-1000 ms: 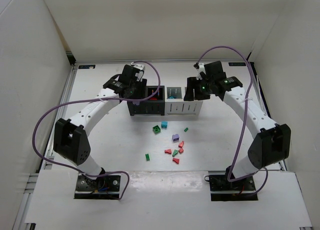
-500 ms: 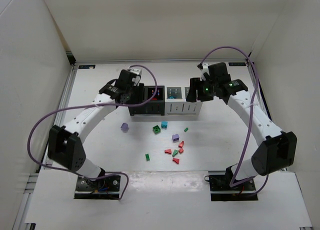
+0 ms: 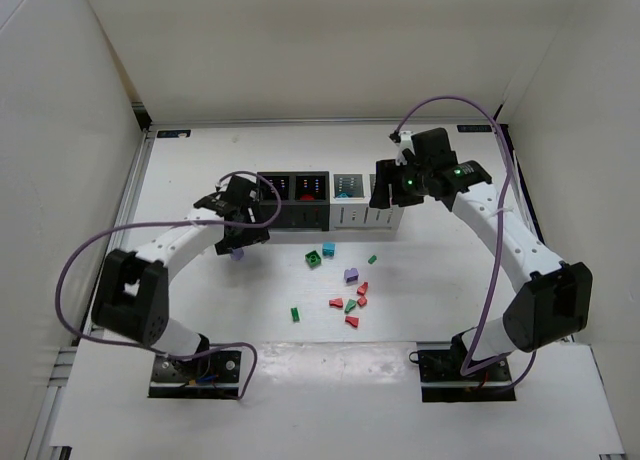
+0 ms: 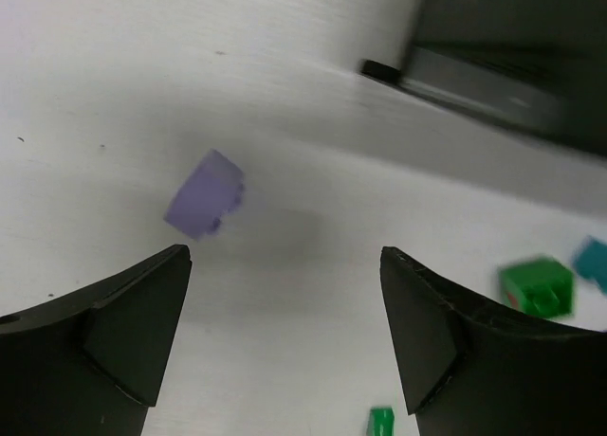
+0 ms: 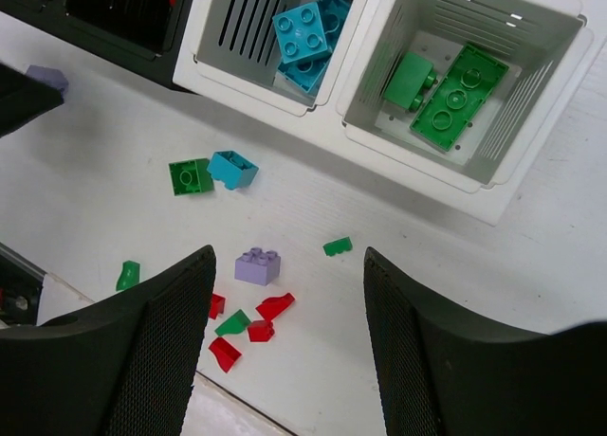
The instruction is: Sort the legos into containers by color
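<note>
While the left claw [image 4: 285,346] is hanging low over the white table [image 3: 190,160] with its two black fingers spread wide and nothing between them, a small pale-purple plastic brick [image 4: 205,208] is lying on the table just beyond the fingertips. It is sitting off toward the left finger rather than on the centre line. The coming move is hinging on that offset: by my reading, the claw is going to need a shift forward and leftward before closing. The brick is showing blurred and skewed, so I cannot tell its long axis. It is lying just off the left end of the row of four joined open-top cube bins [image 3: 340,216], on the near side, and the left arm is by far the nearer one.

The right claw [image 5: 285,351] is hovering above the right end of that row, fingers wide apart and empty. Within the row, the white slotted bin third from the left [image 5: 232,33] is holding teal-blue bricks. The white bin at the right end [image 5: 536,95] is holding green bricks. The black bin second from the left [image 3: 312,215] is showing red inside. I cannot tell what the black bin at the left end [image 3: 282,214] is holding. In front of the row's middle, loose red, green, teal and purple pieces [image 3: 350,302] are waiting.
</note>
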`<state>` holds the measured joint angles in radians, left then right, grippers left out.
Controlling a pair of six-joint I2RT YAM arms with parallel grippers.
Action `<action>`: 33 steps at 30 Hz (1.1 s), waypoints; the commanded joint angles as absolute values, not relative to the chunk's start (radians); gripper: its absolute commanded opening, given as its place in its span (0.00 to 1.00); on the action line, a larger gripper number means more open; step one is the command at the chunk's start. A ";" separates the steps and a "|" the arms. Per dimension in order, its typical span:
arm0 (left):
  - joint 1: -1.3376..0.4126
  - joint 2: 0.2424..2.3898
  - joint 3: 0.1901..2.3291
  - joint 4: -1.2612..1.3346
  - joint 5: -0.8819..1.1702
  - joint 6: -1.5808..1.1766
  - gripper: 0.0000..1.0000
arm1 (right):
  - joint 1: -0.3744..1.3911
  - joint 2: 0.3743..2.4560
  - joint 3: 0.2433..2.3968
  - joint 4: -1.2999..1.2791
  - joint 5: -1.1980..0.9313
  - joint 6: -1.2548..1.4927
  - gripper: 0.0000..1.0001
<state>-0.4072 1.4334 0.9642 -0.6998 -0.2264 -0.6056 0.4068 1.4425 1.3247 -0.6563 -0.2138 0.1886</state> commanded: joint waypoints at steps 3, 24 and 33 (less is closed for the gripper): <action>-0.325 1.563 0.996 -0.675 -0.187 -0.704 0.91 | 0.394 1.427 1.316 -0.652 -0.218 0.172 0.67; -0.327 1.278 0.717 -0.419 -0.299 -0.799 0.87 | 0.407 1.477 1.341 -0.660 -0.230 0.173 0.67; -0.285 1.391 0.666 -0.229 -0.335 -0.971 0.81 | 0.413 1.496 1.377 -0.690 -0.219 0.169 0.67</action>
